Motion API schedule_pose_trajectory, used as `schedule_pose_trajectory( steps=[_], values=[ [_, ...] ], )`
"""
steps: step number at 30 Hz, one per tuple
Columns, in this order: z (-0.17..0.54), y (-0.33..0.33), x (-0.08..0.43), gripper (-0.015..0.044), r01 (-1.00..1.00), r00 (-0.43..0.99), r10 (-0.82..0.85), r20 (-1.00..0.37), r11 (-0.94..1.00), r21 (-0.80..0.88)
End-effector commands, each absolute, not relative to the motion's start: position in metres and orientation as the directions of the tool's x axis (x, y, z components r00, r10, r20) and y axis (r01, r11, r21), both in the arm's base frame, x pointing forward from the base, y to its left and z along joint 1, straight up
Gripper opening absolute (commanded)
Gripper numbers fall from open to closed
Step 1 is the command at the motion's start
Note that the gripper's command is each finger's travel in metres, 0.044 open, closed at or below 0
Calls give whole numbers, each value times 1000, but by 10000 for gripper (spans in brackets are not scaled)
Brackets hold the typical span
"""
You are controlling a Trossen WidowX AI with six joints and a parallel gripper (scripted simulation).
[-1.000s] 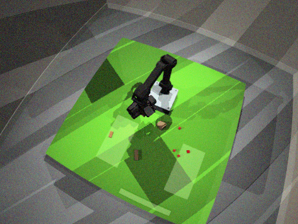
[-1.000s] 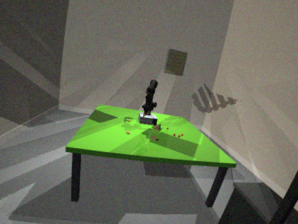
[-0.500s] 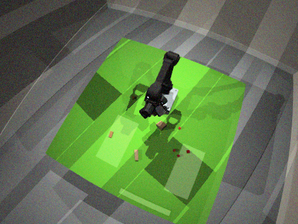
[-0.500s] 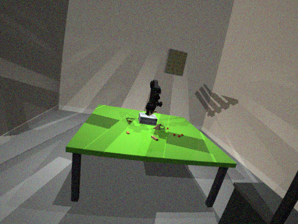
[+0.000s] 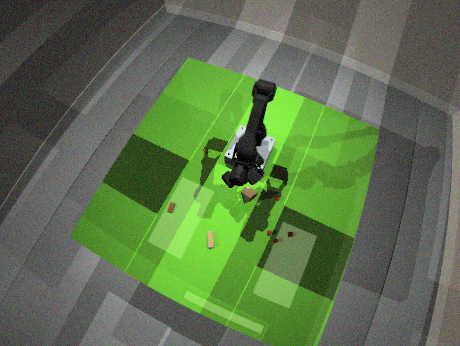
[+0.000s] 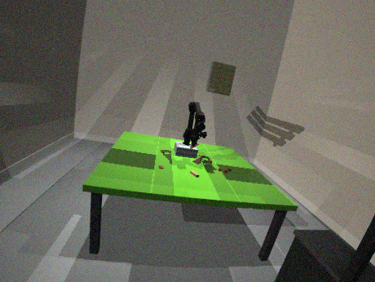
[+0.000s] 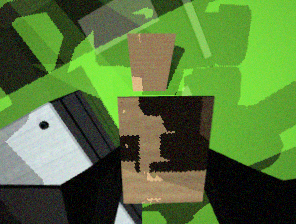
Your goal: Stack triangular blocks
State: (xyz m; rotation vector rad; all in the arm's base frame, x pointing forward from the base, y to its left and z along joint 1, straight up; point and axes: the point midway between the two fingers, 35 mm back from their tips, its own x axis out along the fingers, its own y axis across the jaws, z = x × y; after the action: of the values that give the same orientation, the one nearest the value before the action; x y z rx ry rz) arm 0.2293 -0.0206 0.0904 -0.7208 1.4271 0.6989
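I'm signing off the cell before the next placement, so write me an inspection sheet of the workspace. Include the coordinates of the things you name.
Surface: green table (image 5: 165, 285) (image 6: 134, 191), patched with light and shadow.
Job's things: one triangular block (image 7: 165, 185) is between the fingers; the other (image 5: 248, 194) (image 7: 152, 60) rests on the table, not yet joined to it.
Clutter: a small brown block (image 5: 171, 207) (image 6: 161, 167), a longer tan block (image 5: 210, 240) (image 6: 195, 174) and several tiny red pieces, all apart from the job's blocks.
Gripper: the gripper (image 7: 160, 150) is closed on its block, near the arm's base.
Cables: nothing seen.
Surroundings: grey floor, plain walls with a square panel (image 6: 222, 78), dark furniture (image 6: 322, 253) beside the table.
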Motion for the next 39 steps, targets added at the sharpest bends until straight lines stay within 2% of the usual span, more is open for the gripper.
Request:
schedule_pose_trajectory(
  steps=[1,20,39],
  values=[
    [74,-14,236,0,-790,23,0,-1000,613,-19],
    [22,7,250,0,-790,24,1,-1000,613,-18],
    [22,7,249,0,-788,26,1,-1000,615,-19]
  ],
)
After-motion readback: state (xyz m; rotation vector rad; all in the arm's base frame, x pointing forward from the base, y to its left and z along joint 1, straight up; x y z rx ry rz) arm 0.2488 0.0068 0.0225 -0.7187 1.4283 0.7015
